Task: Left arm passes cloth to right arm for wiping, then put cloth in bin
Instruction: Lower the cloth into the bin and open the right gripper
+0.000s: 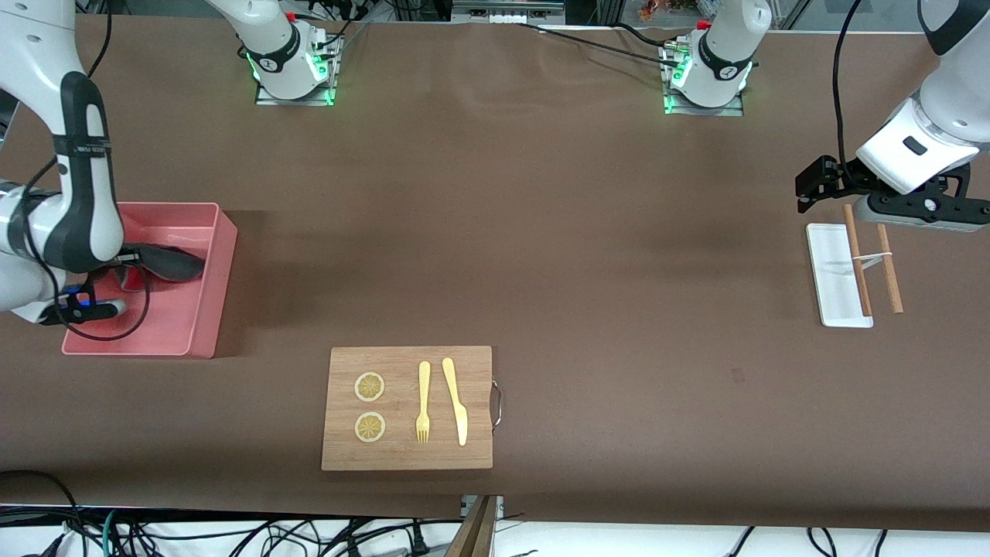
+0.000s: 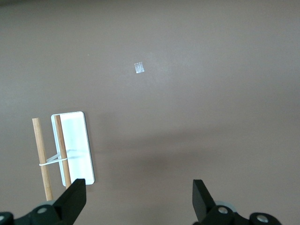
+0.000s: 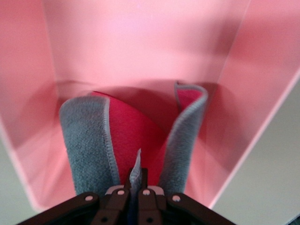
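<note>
The dark grey cloth [image 1: 172, 263] with its pinkish-red reverse hangs down into the pink bin [image 1: 203, 295] at the right arm's end of the table. My right gripper [image 3: 136, 180] is shut on a fold of the cloth [image 3: 89, 140] inside the bin [image 3: 140, 42]; in the front view the right arm hides most of that gripper [image 1: 128, 267]. My left gripper [image 2: 137, 197] is open and empty, waiting above the bare table beside the white tray [image 2: 75, 145] at the left arm's end; it shows in the front view [image 1: 812, 186].
A wooden board [image 1: 407, 408] with two lemon slices, a fork and a knife lies near the front camera. A small white flat tray [image 1: 835, 275] with two tied wooden sticks [image 1: 870, 259] lies at the left arm's end.
</note>
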`<state>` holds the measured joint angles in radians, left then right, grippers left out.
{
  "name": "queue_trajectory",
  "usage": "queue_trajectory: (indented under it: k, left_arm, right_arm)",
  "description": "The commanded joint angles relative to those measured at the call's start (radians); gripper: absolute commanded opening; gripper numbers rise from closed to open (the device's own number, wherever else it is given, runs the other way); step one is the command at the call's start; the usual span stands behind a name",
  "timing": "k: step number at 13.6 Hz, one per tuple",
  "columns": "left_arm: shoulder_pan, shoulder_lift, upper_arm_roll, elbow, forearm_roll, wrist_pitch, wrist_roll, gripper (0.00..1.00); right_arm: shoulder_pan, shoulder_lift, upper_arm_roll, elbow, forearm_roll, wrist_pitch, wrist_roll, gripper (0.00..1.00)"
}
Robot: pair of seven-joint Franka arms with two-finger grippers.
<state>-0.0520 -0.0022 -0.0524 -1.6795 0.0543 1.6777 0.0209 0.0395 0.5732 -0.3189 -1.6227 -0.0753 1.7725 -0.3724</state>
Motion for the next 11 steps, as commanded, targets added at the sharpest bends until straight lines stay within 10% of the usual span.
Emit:
queue_trajectory:
  k: [1, 2, 11]
  left_arm:
    - [0.003, -0.009, -0.003, 0.003, -0.002, 0.002, -0.006, 1.00]
    - [0.003, -0.009, -0.003, 0.003, -0.004, 0.002, -0.007, 1.00]
    - [0.003, -0.009, -0.006, 0.001, -0.004, 0.000, -0.007, 1.00]
  right_arm:
    - [0.005, 0.003, -0.006, -0.040, 0.034, 0.082, -0.020, 0.39]
    - [0.005, 0.002, -0.006, -0.036, 0.051, 0.084, -0.020, 0.99]
    - [0.007, -0.225, 0.092, 0.110, 0.063, -0.191, 0.103, 1.00]
